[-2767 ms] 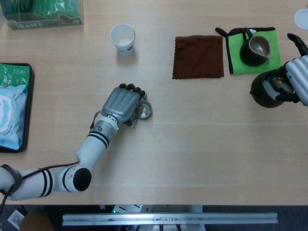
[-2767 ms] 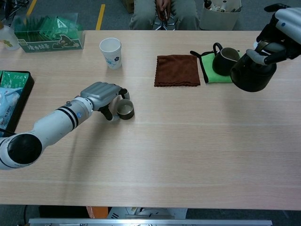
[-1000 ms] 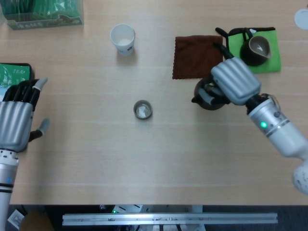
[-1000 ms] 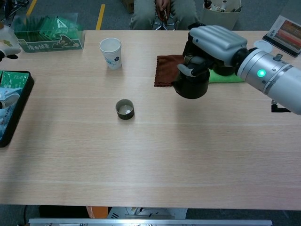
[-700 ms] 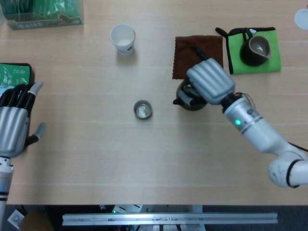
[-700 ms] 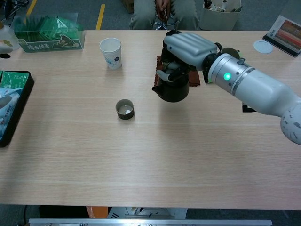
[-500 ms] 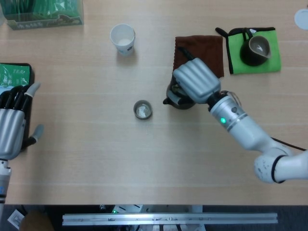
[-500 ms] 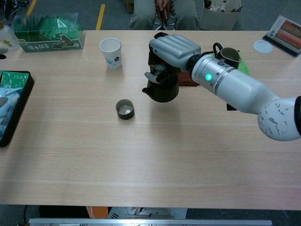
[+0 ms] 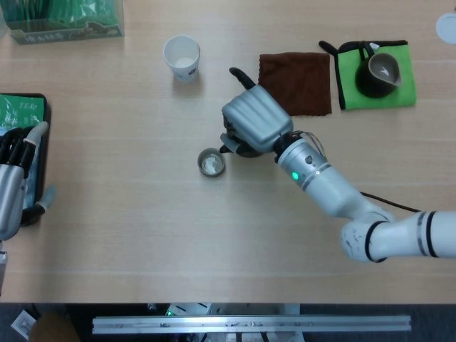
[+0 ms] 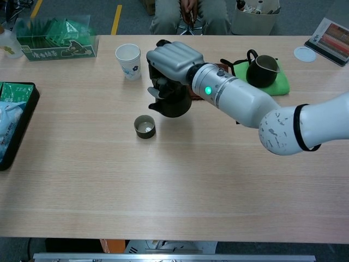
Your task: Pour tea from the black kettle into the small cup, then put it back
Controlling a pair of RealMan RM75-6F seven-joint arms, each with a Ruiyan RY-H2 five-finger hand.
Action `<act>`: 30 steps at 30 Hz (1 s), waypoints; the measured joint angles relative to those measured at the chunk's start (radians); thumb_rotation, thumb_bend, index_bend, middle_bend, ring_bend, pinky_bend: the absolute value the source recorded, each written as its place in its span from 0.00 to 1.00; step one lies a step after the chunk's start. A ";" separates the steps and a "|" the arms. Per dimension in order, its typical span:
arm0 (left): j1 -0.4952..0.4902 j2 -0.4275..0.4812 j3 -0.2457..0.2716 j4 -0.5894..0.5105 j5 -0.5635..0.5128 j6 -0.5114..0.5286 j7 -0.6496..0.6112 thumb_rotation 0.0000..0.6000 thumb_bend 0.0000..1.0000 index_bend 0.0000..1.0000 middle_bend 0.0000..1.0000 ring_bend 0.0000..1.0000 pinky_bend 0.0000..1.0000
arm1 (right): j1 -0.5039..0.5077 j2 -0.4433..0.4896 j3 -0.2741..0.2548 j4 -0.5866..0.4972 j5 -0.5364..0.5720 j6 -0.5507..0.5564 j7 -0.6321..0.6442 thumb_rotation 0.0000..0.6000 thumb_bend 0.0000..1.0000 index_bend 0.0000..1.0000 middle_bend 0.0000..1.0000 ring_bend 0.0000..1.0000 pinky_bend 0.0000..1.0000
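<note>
My right hand (image 9: pixel 255 122) (image 10: pixel 172 61) grips the black kettle (image 10: pixel 172 101) (image 9: pixel 239 147) and holds it in the air just right of the small cup (image 9: pixel 211 162) (image 10: pixel 145 126). The kettle's spout points left, close to the cup's rim. In the head view the hand hides most of the kettle. The small dark cup stands upright on the table. My left hand (image 9: pixel 16 185) is far off at the left edge of the head view, over the black tray (image 9: pixel 40 140), its fingers apart with nothing in them.
A white paper cup (image 9: pixel 181 57) (image 10: pixel 128 60) stands at the back. A brown cloth (image 9: pixel 295 83) lies right of the kettle, and a dark pitcher (image 9: pixel 378 73) (image 10: pixel 262 70) sits on a green mat (image 9: pixel 353 83). A green box (image 10: pixel 53 37) is at the back left.
My right hand carried the kettle leftward from the table's right side to just beside the small cup. My left hand let go of the cup and withdrew to the far left.
</note>
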 measured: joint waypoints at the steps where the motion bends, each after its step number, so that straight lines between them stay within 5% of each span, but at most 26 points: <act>1: 0.002 0.001 -0.002 0.001 0.000 0.000 -0.002 1.00 0.27 0.09 0.17 0.14 0.20 | 0.008 -0.005 -0.001 0.006 0.007 -0.001 -0.009 0.85 0.39 1.00 0.91 0.88 0.02; 30: 0.051 -0.002 -0.044 0.028 0.012 -0.009 -0.055 1.00 0.27 0.09 0.17 0.14 0.20 | 0.188 -0.081 -0.051 0.081 0.141 0.011 -0.241 0.85 0.39 1.00 0.91 0.88 0.02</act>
